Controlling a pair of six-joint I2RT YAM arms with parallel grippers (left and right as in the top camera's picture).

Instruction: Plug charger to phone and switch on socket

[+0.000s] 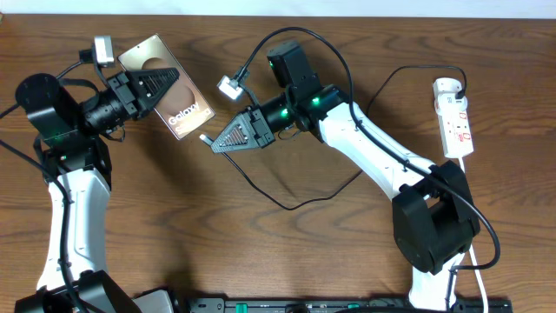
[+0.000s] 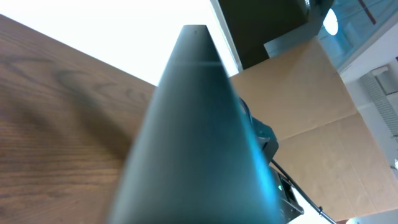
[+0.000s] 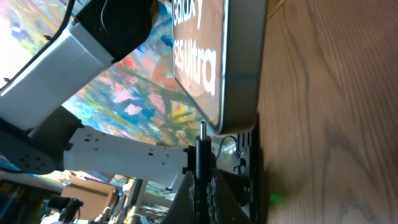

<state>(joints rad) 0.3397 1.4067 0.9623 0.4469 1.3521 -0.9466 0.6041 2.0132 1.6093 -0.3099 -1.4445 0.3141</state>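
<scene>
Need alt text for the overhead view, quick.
The left gripper holds the phone tilted at upper left, while the right gripper holds the connector tip of the charger close to the phone's bottom edge. The white socket lies at the table's right side.

Bronze-brown face on the phone (image 1: 165,87), with white "Galaxy" lettering and a large darker oval; its side frame reads pale metallic in the right wrist view. Beneath the phone, the table (image 1: 287,261): dark brown wood, streaked grain. Right of the phone, the charger (image 1: 287,206): black cable. Far right of the phone, the socket (image 1: 454,117): white with small red markings. The left arm (image 1: 65,217) and right arm (image 1: 373,152): white links, black joints, green lights.
</scene>
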